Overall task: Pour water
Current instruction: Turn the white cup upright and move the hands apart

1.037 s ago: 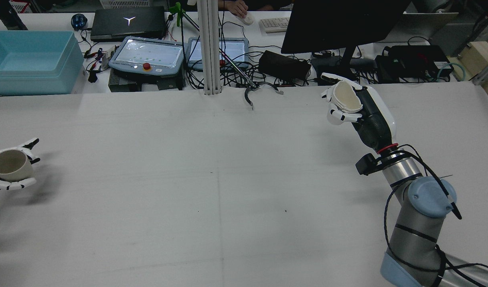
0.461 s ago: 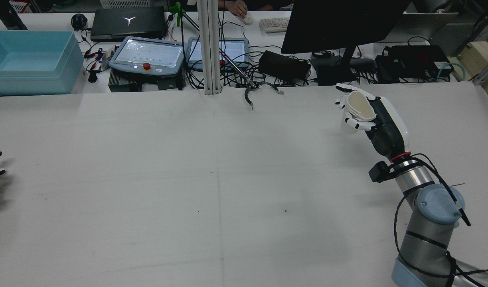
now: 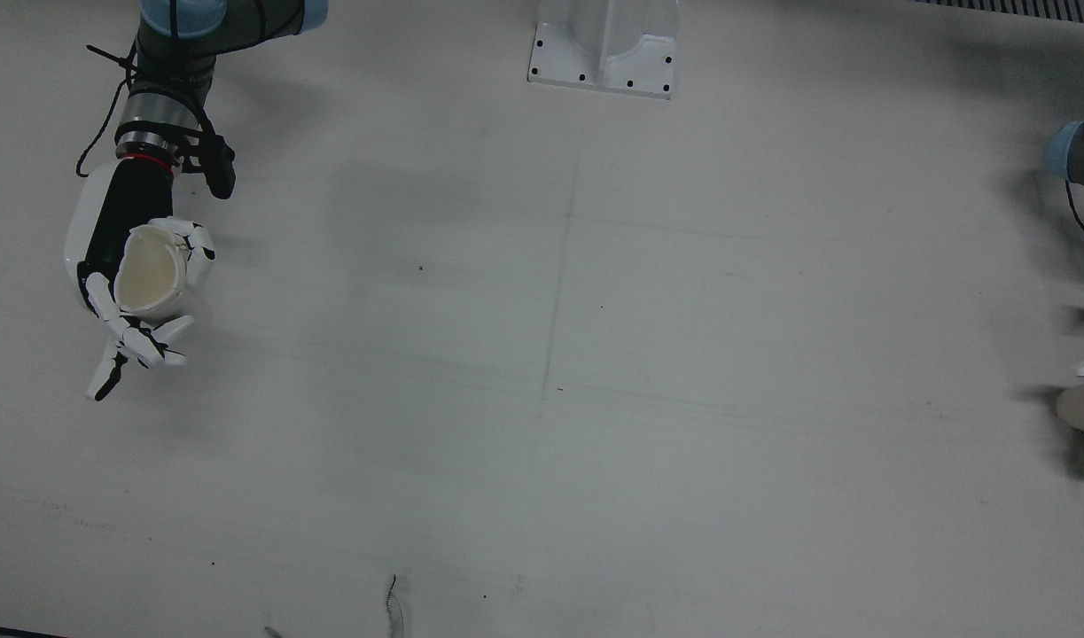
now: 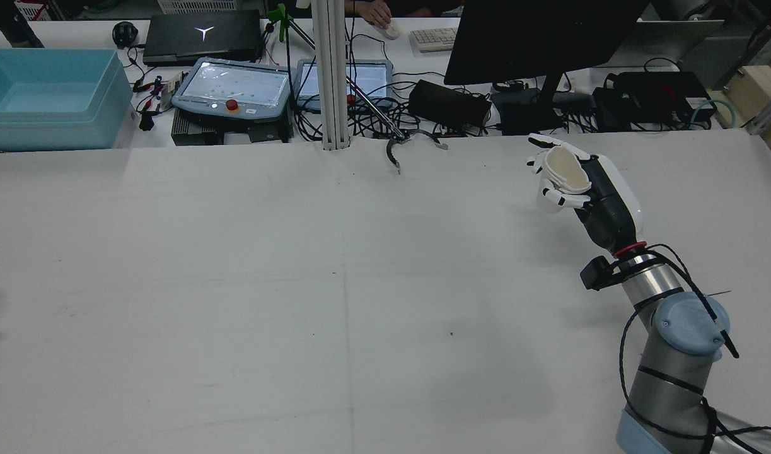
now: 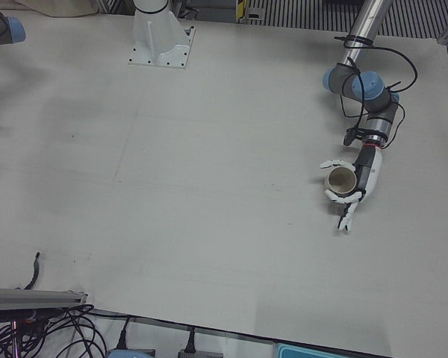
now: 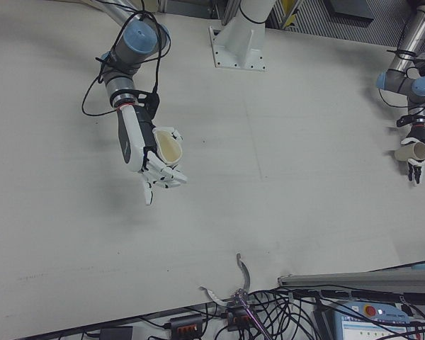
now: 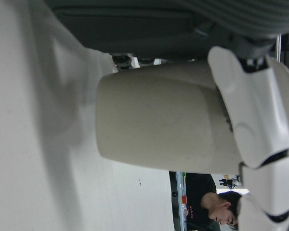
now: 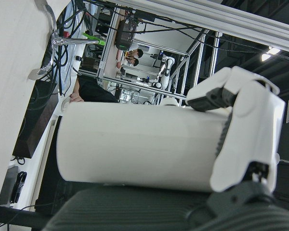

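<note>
Far out at the table's (image 4: 335, 265) left edge, the left hand (image 5: 352, 186) grasps a beige cup (image 5: 341, 179) upright, while well apart at the far right the right hand (image 4: 571, 183) grasps a white cup (image 4: 565, 171) above the table.

The right hand (image 4: 568, 180) was held raised over the far right part of the bench (image 4: 335, 265), its fingers (image 4: 565, 198) closed around a white cup (image 4: 565, 170) that was kept upright with its mouth up. The right arm (image 4: 669, 353) was bent at the elbow, the forearm slanted toward the far edge. The left hand (image 5: 351, 186) was carried well apart at the opposite side, wrapped around a beige cup (image 5: 341, 179), one finger left pointing outward. The left arm (image 5: 362, 82) was angled down from its pedestal.
</note>
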Controlling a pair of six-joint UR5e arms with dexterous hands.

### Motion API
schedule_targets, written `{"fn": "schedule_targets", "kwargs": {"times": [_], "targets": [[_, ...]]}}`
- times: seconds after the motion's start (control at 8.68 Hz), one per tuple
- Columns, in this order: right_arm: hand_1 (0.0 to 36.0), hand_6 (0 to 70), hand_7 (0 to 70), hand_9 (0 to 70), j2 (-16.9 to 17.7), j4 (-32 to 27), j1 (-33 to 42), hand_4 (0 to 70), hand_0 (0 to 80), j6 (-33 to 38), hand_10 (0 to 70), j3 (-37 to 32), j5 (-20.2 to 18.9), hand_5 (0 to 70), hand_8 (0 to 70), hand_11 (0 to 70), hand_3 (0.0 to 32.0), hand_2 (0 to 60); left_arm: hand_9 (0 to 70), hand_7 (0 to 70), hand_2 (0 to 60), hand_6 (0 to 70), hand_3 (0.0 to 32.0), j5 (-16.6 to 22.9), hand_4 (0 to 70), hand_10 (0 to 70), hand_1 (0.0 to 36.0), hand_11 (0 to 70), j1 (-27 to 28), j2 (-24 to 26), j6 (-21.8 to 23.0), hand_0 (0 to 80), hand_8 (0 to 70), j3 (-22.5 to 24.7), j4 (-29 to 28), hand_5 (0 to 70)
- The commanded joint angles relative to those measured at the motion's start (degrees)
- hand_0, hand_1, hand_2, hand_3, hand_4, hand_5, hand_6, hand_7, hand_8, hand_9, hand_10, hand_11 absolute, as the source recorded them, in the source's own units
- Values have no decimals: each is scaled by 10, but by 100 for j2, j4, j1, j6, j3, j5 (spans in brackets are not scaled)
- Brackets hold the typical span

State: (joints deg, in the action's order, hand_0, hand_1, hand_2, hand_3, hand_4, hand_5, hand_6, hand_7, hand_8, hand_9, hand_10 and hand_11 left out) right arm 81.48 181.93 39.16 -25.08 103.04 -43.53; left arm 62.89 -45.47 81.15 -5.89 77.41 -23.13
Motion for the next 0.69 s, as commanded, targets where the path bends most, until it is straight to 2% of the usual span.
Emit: {"fn": "schedule_targets", "kwargs": {"times": [0.0, 0.12, 0.35, 0.58], "targets": [[260, 427, 505, 348, -9, 0, -23, 277, 498, -6, 2, -12, -6, 127, 271, 17, 0, 600, 0, 2, 0, 36, 0, 4, 158, 21, 113, 49, 3, -2, 9, 577, 0, 2, -43, 0], [260, 431, 506, 348, -9, 0, -23, 278, 498, -6, 4, -12, -6, 128, 272, 21, 0, 600, 0, 0, 0, 23, 0, -5, 88, 11, 127, 38, 12, -2, 9, 599, 0, 20, -43, 0], [262, 431, 513, 348, -9, 0, -23, 277, 498, -6, 1, -4, -6, 128, 272, 17, 0, 600, 0, 0, 0, 19, 0, -5, 62, 11, 158, 41, -14, -20, 9, 645, 0, 29, -34, 0], [264, 433, 517, 348, -1, 0, 3, 274, 502, 3, 0, 5, -6, 129, 271, 14, 0, 600, 0, 0, 0, 1, 0, -13, 36, 6, 159, 34, -224, -396, 44, 652, 0, 142, -156, 0]]}}
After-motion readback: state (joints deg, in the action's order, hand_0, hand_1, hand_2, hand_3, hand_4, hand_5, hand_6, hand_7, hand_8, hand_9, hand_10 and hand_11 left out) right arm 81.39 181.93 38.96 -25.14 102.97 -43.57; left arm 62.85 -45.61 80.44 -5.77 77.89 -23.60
